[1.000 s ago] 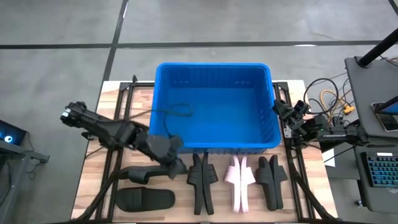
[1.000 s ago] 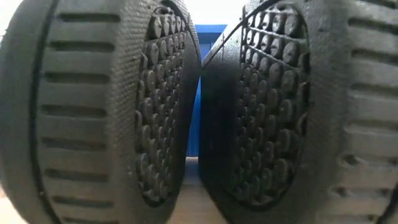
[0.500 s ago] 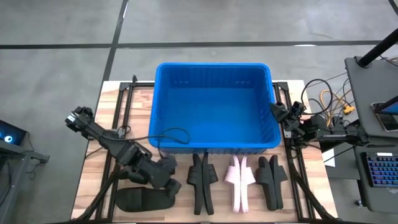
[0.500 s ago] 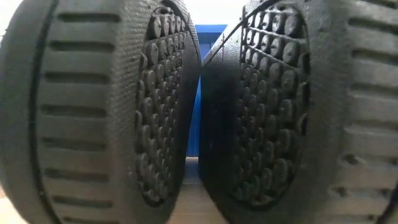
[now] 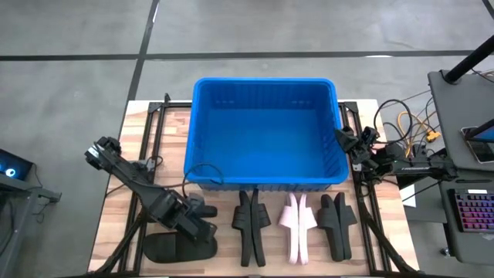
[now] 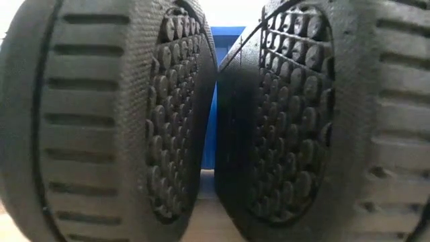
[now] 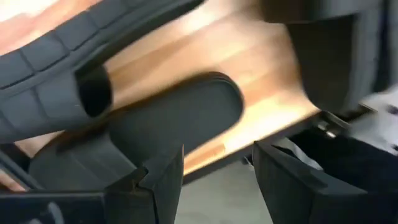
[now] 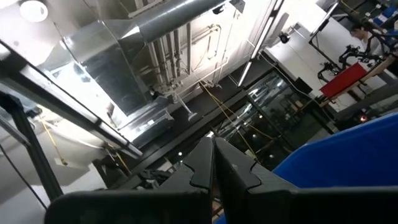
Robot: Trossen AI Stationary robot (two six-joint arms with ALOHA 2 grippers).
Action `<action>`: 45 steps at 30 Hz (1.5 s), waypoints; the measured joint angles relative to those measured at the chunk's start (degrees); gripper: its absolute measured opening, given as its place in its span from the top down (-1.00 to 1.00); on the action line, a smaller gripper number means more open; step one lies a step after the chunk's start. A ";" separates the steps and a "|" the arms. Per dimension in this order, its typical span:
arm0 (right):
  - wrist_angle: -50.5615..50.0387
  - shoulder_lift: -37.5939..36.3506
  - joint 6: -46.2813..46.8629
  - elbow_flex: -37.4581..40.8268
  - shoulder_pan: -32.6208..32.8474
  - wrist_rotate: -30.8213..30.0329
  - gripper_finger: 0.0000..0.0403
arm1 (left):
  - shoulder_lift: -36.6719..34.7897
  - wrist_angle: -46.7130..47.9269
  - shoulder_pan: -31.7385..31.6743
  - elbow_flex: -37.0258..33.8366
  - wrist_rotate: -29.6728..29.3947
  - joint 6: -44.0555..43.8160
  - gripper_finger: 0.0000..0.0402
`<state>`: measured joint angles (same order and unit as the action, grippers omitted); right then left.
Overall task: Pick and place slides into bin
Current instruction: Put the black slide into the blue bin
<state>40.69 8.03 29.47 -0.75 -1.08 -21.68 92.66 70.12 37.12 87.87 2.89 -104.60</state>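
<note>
Left gripper (image 5: 202,230), fingers spread, is hovering over the near-left black slide (image 5: 179,248) lying long-axis left-right on the tabletop (image 5: 116,224); right gripper (image 5: 345,140) is sitting clenched beside the bin (image 5: 266,86).

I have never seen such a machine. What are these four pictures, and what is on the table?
It is a robot with two dark arms, each ending in a two-fingered claw.

The picture from above shows the whole wooden table. On it stands a big blue bin, which looks empty. In front of the bin stand a black pair of slides, a pink pair and another black pair; two more black slides lie at the left, one flat and one on its side.

The left claw is low over that flat slide. Its own wrist camera shows the fingers open and holding nothing. The right claw waits at the bin's right edge with its fingers shut.

The table-level camera is almost blocked by two black soles close before it.
</note>
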 joint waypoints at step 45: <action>0.17 0.02 -0.56 0.07 -0.04 -0.39 0.96 | 19.74 20.11 2.21 0.01 5.22 -19.83 0.12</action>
<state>40.86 8.05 28.91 -0.69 -1.13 -22.07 112.40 90.23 39.33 87.88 8.12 -124.43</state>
